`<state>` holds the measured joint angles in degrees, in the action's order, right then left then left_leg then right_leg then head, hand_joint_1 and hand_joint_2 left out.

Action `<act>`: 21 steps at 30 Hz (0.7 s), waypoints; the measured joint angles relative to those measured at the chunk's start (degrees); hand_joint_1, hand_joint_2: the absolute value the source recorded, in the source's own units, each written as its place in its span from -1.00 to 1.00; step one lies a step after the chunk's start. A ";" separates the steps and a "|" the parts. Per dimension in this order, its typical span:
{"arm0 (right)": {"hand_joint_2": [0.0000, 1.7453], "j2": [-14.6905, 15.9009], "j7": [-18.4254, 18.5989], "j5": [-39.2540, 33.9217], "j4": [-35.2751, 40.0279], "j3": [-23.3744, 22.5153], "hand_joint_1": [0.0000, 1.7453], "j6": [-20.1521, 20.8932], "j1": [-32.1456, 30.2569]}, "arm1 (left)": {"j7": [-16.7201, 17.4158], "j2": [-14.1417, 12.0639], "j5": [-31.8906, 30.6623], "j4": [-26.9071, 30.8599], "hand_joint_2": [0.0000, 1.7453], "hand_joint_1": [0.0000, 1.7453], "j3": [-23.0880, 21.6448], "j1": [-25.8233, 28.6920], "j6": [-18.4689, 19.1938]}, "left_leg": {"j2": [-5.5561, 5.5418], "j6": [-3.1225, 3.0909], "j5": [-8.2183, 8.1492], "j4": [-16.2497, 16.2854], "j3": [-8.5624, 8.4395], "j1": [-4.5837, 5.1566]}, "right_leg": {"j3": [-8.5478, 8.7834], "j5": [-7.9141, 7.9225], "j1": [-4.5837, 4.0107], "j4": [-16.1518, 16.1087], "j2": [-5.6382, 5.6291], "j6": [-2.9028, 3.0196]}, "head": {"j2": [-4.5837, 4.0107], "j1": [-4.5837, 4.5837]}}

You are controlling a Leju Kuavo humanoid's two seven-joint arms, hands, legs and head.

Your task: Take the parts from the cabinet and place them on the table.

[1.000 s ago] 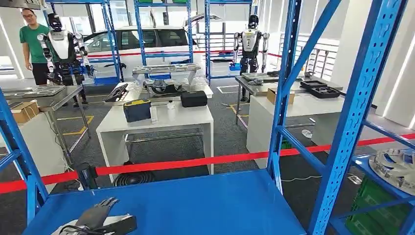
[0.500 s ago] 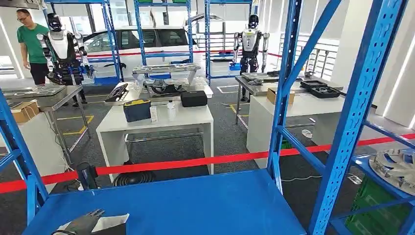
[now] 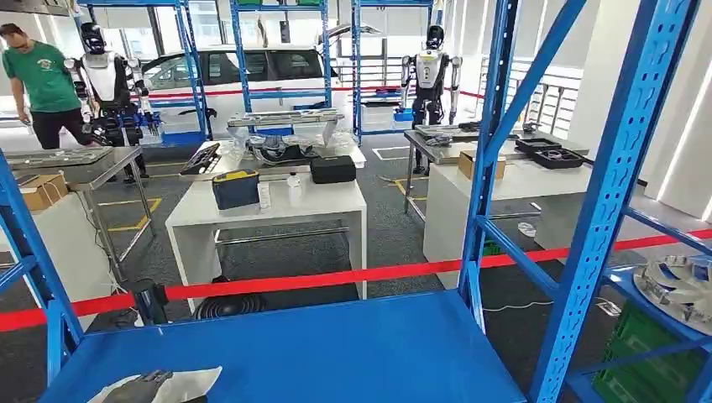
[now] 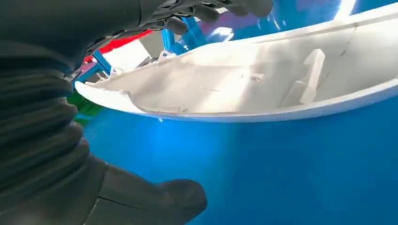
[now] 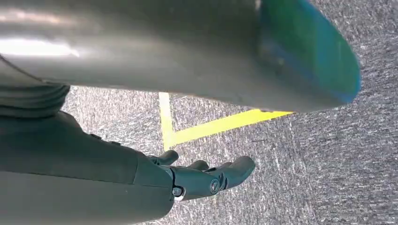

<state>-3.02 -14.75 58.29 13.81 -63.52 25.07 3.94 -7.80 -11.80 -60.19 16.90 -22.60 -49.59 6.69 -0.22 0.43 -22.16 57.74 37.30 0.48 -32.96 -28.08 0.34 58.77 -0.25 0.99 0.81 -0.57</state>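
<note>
Nowhere legible writing: white part (image 4: 263, 84) w/ left hand (image 3: 138, 389)

Head cam high, faces fwd/down over blue shelf (image 3: 336, 353); left wrist cam close on same shelf; right wrist cam faces floor (image 5: 328, 164).

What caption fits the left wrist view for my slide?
Left hand at a white molded plastic part, fingers over its rim, above the blue cabinet shelf.

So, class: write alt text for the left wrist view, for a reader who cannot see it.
A long white moulded part lies hollow side up on the blue shelf, with the robot's left hand around its near end, dark fingers over its far edge and grey thumb on the near side.
</note>
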 joint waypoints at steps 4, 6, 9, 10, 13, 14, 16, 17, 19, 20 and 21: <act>-1.00 0.00 -0.02 0.04 0.00 0.00 -1.00 0.00 0.00 | -0.02 0.13 -0.44 0.00 1.00 -1.00 0.00 0.53 -1.38 | 0.01 0.00 0.00 0.01 0.00 0.00 | -0.01 0.00 0.00 0.00 0.00 0.00 | 0.00 0.00; -1.00 0.00 -0.07 0.09 0.00 0.00 -1.00 0.00 0.02 | 0.02 0.35 -0.70 0.00 1.00 -1.00 0.02 0.82 -1.88 | 0.00 0.00 0.00 0.01 0.00 0.00 | -0.01 0.00 0.01 0.00 0.00 0.00 | 0.00 0.00; -1.00 0.00 -0.11 0.09 0.00 0.00 -1.00 -0.02 0.03 | 0.35 0.90 -1.27 0.00 1.00 -1.00 0.02 1.42 -3.72 | 0.00 0.00 -0.01 0.01 0.00 0.00 | -0.01 0.00 0.01 0.00 0.00 0.00 | 0.00 0.00; -1.00 0.00 -0.13 0.09 0.00 0.00 -1.00 0.00 0.02 | 0.46 1.09 -1.31 0.00 1.00 -1.00 0.02 1.70 -4.50 | 0.01 0.00 -0.01 0.01 0.00 0.00 | -0.01 0.00 0.01 0.00 0.00 0.00 | 0.00 0.00; -1.00 0.00 -0.26 0.11 0.00 0.00 -1.00 0.00 0.04 | 0.92 1.77 -1.55 0.00 1.00 -0.64 0.02 2.25 -6.51 | 0.00 -0.02 -0.02 0.01 0.00 0.01 | 0.00 0.00 0.02 0.00 0.00 0.00 | 0.00 0.00; -1.00 0.00 -0.28 0.26 0.00 0.00 -1.00 -0.02 0.03 | 1.27 1.99 -1.68 0.02 1.00 1.00 0.02 2.53 -7.40 | 0.00 -0.03 -0.03 0.01 -0.01 0.02 | 0.00 -0.01 0.03 0.00 0.00 -0.01 | 0.00 0.00; -1.00 0.00 -0.37 0.44 0.00 0.00 -1.00 0.00 0.01 | 1.44 2.43 -1.70 0.00 1.00 1.00 0.04 3.21 -8.28 | 0.00 -0.03 -0.03 0.01 0.00 0.02 | 0.00 -0.01 0.03 -0.01 0.00 -0.01 | 0.00 0.00; -1.00 0.00 -0.50 0.52 0.00 0.00 -1.00 0.00 0.01 | 1.42 2.62 -1.70 0.00 1.00 1.00 0.09 3.56 -8.59 | 0.00 -0.04 -0.03 0.01 0.00 0.02 | 0.00 -0.01 0.03 0.00 0.00 -0.01 | 0.00 0.00; -1.00 0.00 -0.81 0.72 0.00 0.00 -1.00 -0.02 0.01 | 1.40 2.97 -1.70 -0.02 1.00 1.00 0.20 4.07 -8.72 | 0.00 -0.04 -0.03 0.01 0.00 0.02 | 0.01 -0.01 0.03 0.00 0.00 -0.01 | 0.00 0.00; -1.00 0.00 -0.90 0.87 0.00 0.00 -1.00 0.00 0.01 | 1.38 3.08 -1.73 -0.09 1.00 1.00 0.31 4.36 -8.70 | 0.00 -0.04 -0.03 0.01 -0.01 0.02 | 0.01 -0.01 0.03 0.00 0.00 -0.01 | 0.00 0.00; -1.00 0.00 -0.96 0.98 0.00 0.00 -1.00 0.00 0.01 | 1.40 3.19 -1.81 -0.11 1.00 1.00 0.48 4.66 -8.59 | 0.01 -0.03 -0.03 0.01 -0.01 0.02 | 0.00 -0.01 0.03 0.00 0.00 -0.01 | 0.00 0.00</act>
<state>-3.02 -15.72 59.28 13.81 -63.52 25.07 3.95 -6.40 -8.61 -62.01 16.79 -22.12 -44.93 -1.90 -0.22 0.40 -22.18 57.75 37.29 0.50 -32.95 -28.08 0.38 58.76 -0.25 0.98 0.81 -0.57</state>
